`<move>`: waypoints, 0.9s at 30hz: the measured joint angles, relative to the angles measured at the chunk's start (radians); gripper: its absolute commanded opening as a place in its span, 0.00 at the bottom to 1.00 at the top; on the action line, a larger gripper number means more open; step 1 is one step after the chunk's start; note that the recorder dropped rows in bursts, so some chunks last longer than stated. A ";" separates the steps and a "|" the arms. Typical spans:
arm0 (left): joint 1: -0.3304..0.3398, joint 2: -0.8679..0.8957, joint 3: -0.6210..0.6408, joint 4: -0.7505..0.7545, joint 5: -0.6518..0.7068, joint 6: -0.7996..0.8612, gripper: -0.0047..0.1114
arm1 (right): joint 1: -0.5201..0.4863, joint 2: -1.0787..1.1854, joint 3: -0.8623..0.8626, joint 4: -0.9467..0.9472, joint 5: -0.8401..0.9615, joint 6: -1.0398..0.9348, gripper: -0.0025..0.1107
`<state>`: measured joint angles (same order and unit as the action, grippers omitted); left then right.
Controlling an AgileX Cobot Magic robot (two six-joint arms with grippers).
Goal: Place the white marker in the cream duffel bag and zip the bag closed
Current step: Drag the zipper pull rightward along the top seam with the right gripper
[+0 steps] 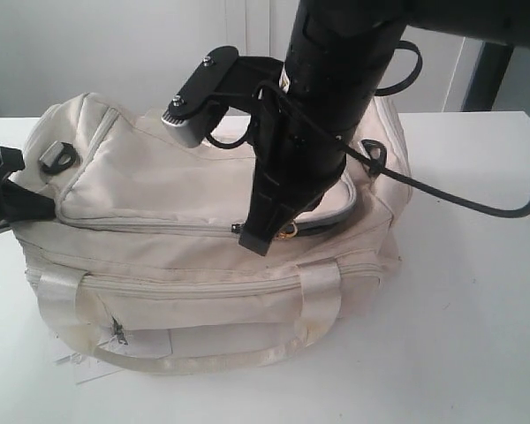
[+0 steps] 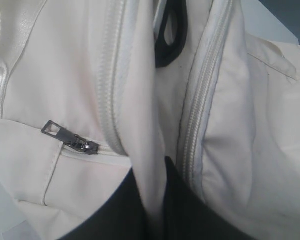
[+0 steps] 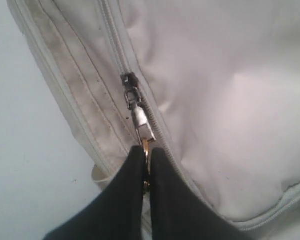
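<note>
Exterior view: we log the cream duffel bag (image 1: 159,177) across the centre of the frame, on the white table (image 1: 477,336). The right gripper (image 1: 263,240) reaches down from the upper right onto the top zipper at centre frame, its tip just beside the gold charm (image 1: 289,231). Left of that tip the zipper line reads as shut. Right of it, a grey-edged band curves toward the upper right and looks unzipped to us. The left gripper (image 1: 31,205) sits at the left edge, against the bag's end, below the black D-ring (image 1: 57,157). The white marker shows nowhere on the table or on top of the bag. We judge it is probably inside, but cannot confirm.

Left wrist view: the left gripper (image 2: 151,170) is at lower centre, jaws narrow, pinching a fold of the bag's fabric. A small dark pocket pull (image 2: 72,140) lies at left, untouched. No marker is in sight.

Right wrist view: the right gripper (image 3: 146,152) is at lower centre, jaws pressed together on the gold charm (image 3: 146,146). The charm hangs from the zipper slider (image 3: 131,90). The track toward the top of the frame looks closed.

Status, as we judge it: the marker step is likely done. The zip is part way closed, with one gripper bracing the bag and the other on the pull. The stretch toward the right end is left to close.
</note>
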<state>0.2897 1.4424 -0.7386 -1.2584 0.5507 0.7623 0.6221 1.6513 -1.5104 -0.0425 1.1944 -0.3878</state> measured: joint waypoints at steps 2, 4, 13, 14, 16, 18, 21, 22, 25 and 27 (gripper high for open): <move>0.000 0.000 0.000 -0.002 0.000 0.000 0.04 | -0.006 -0.002 0.013 -0.006 0.000 0.000 0.02; 0.000 0.000 0.000 -0.002 0.000 0.000 0.04 | -0.014 -0.002 0.026 -0.008 0.000 0.000 0.02; 0.000 0.000 0.000 -0.002 -0.002 0.000 0.04 | -0.023 -0.020 0.051 -0.019 0.000 0.000 0.02; 0.000 0.000 0.000 -0.002 -0.004 0.000 0.04 | -0.023 -0.025 0.051 -0.018 0.000 0.000 0.02; 0.000 0.000 0.000 -0.002 -0.004 0.000 0.04 | -0.023 -0.032 0.051 -0.024 0.000 0.000 0.02; 0.000 0.000 0.000 -0.002 -0.004 0.000 0.04 | -0.027 -0.034 0.051 -0.031 0.000 0.000 0.02; 0.000 0.000 0.000 -0.002 -0.004 0.000 0.04 | -0.042 -0.038 0.054 -0.033 0.000 0.000 0.02; 0.000 0.000 0.000 -0.002 -0.004 0.000 0.04 | -0.047 -0.040 0.054 -0.035 0.000 0.000 0.02; 0.000 0.000 0.000 -0.002 -0.004 0.000 0.04 | -0.064 -0.051 0.054 -0.037 0.002 0.000 0.02; 0.000 0.000 0.000 -0.002 -0.004 0.000 0.04 | -0.074 -0.060 0.054 -0.037 0.002 0.000 0.02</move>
<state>0.2897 1.4424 -0.7386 -1.2602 0.5472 0.7623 0.5480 1.5913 -1.4563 -0.0795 1.1966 -0.3878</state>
